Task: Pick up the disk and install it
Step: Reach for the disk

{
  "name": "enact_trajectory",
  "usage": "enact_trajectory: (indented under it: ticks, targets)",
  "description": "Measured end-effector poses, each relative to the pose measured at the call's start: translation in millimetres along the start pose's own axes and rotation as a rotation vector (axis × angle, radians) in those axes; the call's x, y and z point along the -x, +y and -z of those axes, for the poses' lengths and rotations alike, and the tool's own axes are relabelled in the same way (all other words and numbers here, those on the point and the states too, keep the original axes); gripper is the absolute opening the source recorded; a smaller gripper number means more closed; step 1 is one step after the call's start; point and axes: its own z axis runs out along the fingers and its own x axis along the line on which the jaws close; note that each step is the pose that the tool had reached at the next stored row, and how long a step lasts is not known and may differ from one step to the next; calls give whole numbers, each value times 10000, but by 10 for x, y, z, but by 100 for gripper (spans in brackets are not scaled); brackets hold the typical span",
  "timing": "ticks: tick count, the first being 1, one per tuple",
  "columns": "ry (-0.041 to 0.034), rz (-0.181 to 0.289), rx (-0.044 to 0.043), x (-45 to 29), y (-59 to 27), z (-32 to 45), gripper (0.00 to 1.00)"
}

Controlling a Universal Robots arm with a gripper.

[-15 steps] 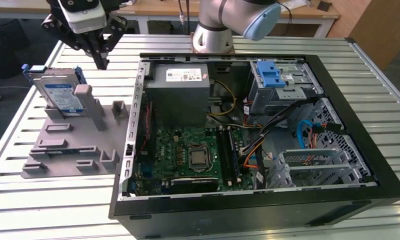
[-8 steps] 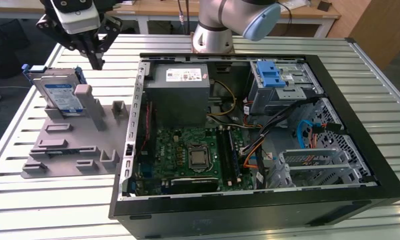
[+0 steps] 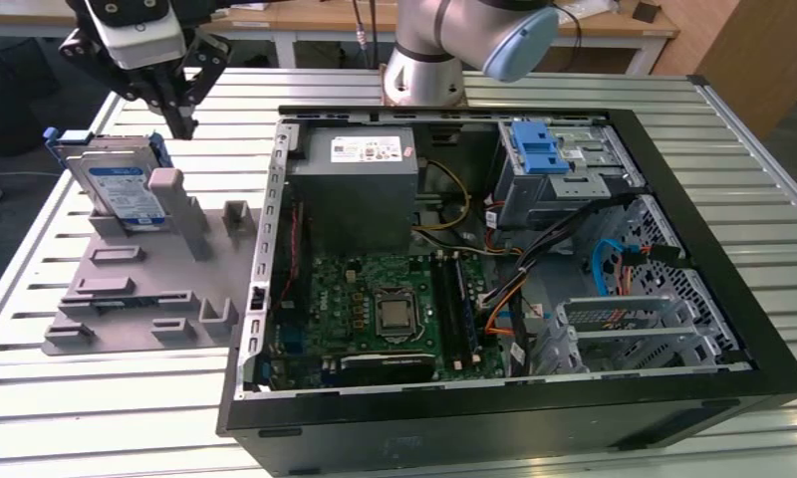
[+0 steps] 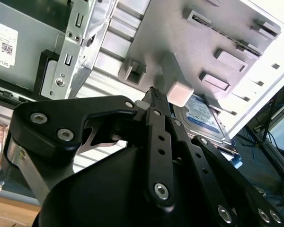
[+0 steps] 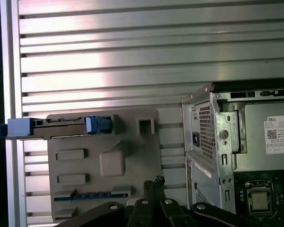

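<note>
The claw (image 3: 183, 127), closed and empty, hung above the disk (image 3: 117, 189), which stood on edge in a grey holder (image 3: 172, 271), slightly to the disk's right in the exterior view.

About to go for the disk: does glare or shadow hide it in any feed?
Exterior view: disk evenly lit, no glare. First wrist view: bright glare bands on the table, disk seen edge-on outside them. Second wrist view: table washed out white; dark gripper covers part of the disk.

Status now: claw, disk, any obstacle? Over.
Claw shut, empty, near disk's top. Disk upright in grey holder, outside case. Nothing between them.
</note>
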Motion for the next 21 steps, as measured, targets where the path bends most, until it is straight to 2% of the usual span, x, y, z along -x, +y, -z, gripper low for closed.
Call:
enact_trajectory:
  ticks: [14, 21]
  targets:
    - [138, -5, -11, -201, -3, -21, 11]
    - [157, -6, -11, -327, 36, -30, 11]
